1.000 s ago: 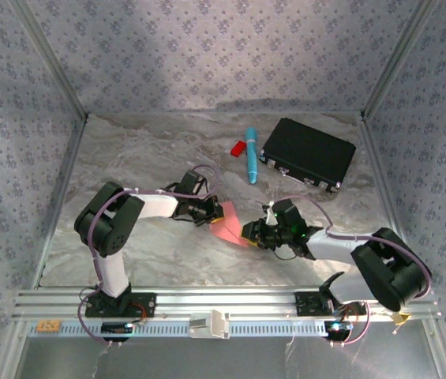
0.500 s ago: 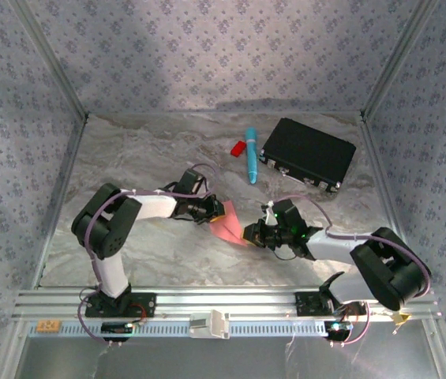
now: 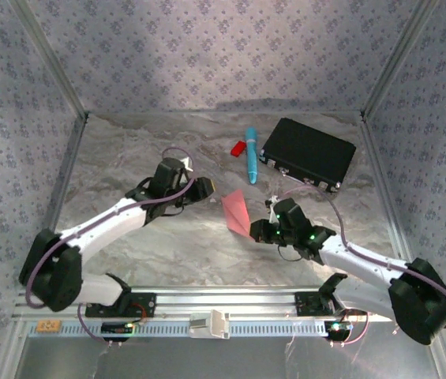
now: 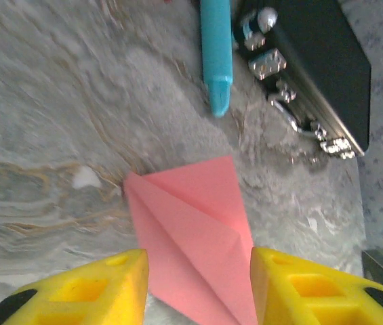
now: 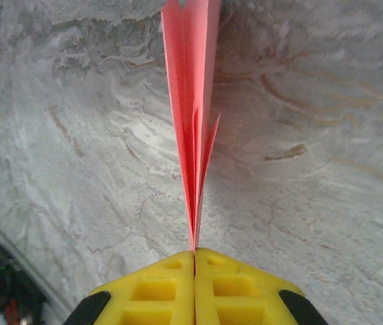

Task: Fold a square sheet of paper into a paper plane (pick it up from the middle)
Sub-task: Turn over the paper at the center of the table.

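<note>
While right fingers (image 5: 157, 288) pinch the paper plane (image 5: 190, 68), left fingers (image 4: 89, 291) have opened and withdrawn.

Parted yellow fingers (image 4: 96, 284) flank the paper plane (image 4: 191, 230) at 6 o'clock; blue pen (image 4: 216, 54) at 12, black case (image 4: 320, 61) at 1.

Enclosed robot test cell in a lab, white-and-black jointed left arm (image 3: 104, 227) and right arm (image 3: 365, 264) bolted to a slotted aluminium rail (image 3: 230, 302) at 6 o'clock, grey marble-patterned surface (image 3: 128, 150), blue floral-patterned backdrop walls (image 3: 207, 47) at 9, 12 and 3 o'clock, bare aluminium frame posts (image 3: 47, 57) in the far corners.
</note>
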Motion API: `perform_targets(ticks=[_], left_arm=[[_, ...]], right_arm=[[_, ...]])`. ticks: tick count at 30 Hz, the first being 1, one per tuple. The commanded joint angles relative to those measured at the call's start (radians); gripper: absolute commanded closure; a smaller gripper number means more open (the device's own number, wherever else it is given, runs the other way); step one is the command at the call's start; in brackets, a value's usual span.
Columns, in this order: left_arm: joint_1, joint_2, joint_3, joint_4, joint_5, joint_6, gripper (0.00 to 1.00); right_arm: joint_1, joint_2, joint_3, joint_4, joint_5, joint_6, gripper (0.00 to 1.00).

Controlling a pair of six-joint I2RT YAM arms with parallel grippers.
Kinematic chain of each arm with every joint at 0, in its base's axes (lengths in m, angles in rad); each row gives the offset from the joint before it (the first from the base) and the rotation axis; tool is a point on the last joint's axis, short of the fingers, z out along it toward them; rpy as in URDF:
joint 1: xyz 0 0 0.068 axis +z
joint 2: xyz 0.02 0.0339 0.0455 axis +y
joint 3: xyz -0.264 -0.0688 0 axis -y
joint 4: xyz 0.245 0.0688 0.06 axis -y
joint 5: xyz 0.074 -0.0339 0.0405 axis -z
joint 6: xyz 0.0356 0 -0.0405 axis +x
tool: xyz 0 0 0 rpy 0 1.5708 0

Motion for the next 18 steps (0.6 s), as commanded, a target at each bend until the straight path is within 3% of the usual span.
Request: perform_targets(ticks=[1, 6, 13, 18], left_arm=[[0.012, -0.113, -0.059, -0.061, -0.166, 0.026, 0.53], [0.027, -0.237, -0.101, -0.102, -0.248, 0.033, 0.52], [0.073, -0.330, -0.165, -0.099, -0.240, -0.035, 0.50], [0.091, -0.356, -0.170, -0.126, -0.246, -0.041, 0.50]], right_arm=[[0.062, -0.027, 0.086, -0.167, 0.197, -0.124, 0.93], [0.156, -0.020, 0.189, -0.308, 0.379, -0.196, 0.94], [0.310, 0.000, 0.314, -0.550, 0.709, -0.240, 0.96], [0.407, 0.066, 0.402, -0.765, 0.921, -0.184, 0.96]])
